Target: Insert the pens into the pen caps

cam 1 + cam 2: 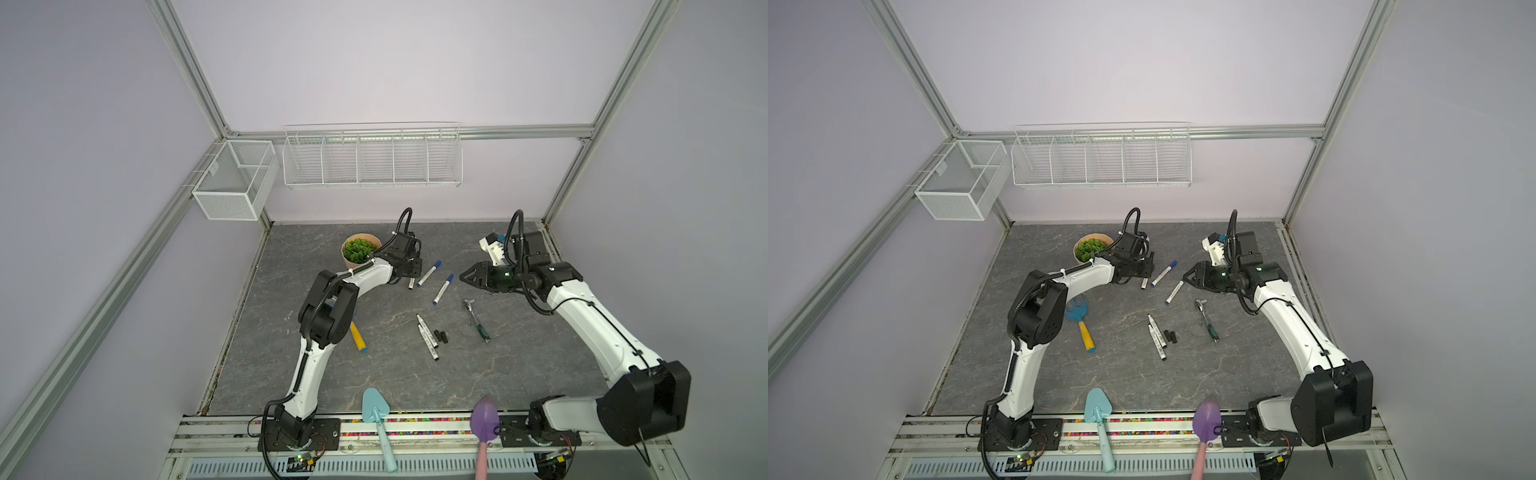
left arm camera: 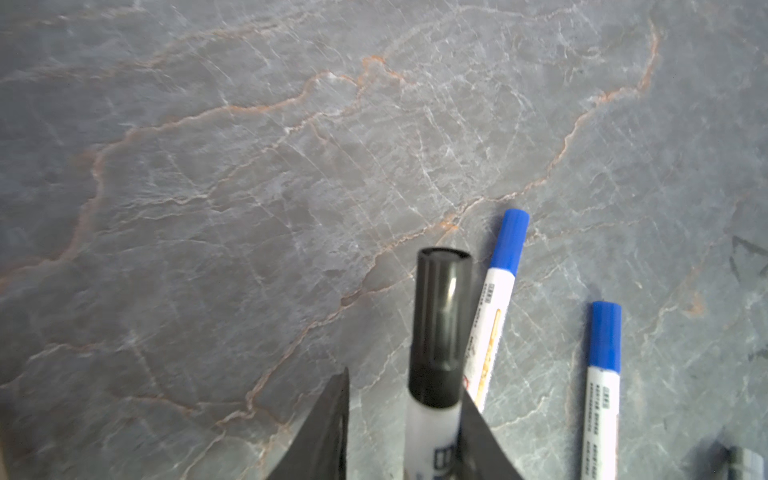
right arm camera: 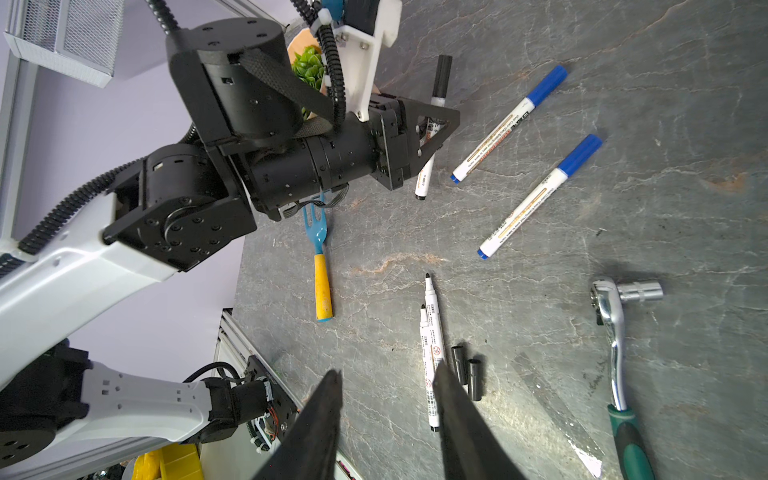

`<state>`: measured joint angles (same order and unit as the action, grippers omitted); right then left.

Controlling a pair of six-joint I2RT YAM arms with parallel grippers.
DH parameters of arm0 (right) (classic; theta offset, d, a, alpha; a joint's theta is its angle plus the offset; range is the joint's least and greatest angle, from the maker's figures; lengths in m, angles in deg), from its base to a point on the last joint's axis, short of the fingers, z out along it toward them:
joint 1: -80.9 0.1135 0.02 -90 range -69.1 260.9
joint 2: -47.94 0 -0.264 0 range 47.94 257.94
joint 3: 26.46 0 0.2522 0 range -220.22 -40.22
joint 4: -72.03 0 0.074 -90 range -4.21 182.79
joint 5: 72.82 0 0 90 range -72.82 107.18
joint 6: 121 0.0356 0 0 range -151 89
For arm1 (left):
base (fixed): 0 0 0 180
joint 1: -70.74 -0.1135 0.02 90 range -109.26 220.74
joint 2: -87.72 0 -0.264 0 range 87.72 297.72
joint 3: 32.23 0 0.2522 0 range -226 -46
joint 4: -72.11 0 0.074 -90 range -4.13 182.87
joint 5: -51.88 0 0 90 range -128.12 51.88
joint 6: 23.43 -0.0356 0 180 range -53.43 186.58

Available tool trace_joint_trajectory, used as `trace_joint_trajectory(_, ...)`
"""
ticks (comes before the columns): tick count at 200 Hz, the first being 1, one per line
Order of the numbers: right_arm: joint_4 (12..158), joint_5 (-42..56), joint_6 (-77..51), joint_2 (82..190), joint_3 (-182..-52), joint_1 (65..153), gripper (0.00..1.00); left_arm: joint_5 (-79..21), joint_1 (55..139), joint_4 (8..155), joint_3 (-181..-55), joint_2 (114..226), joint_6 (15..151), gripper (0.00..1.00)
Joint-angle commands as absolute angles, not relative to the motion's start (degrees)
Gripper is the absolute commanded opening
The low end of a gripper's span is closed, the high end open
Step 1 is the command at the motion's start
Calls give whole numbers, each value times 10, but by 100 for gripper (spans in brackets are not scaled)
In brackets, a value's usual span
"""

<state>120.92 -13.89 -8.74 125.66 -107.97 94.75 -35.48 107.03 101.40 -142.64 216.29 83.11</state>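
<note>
My left gripper (image 2: 404,384) is open at the back of the table, just right of the plant pot. A white pen with a black cap (image 2: 438,316) lies between its jaws, against one finger, with a gap on the other side. In the right wrist view the same black-capped pen (image 3: 441,79) runs through the left gripper (image 3: 436,129). Two blue-capped pens (image 1: 429,273) (image 1: 443,289) lie just beside it. Two uncapped pens (image 1: 424,326) (image 1: 432,349) and two loose black pen caps (image 1: 437,335) (image 1: 444,336) lie mid-table. My right gripper (image 1: 463,277) hovers open and empty right of the blue-capped pens.
A green-handled ratchet (image 1: 476,320) lies right of the caps. A potted plant (image 1: 359,251) stands at the back. A yellow-handled blue rake (image 1: 1084,324) lies by the left arm. Teal (image 1: 376,411) and purple (image 1: 484,419) trowels rest at the front edge. Wire baskets (image 1: 372,158) hang on the wall.
</note>
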Motion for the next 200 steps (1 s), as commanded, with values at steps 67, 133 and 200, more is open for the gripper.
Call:
trace_joint_trajectory(67,1222,-150,-100,1269,-1090,949,42,-250,1035,990,-1400,2137,799,42)
trace_joint_trajectory(133,1226,-146,-100,1274,-1090,954,41,-215,1035,1042,-1456,2170,771,42)
trace_joint_trajectory(200,1235,-137,-112,1263,-1088,955,41,-249,1042,954,-1332,2061,799,48)
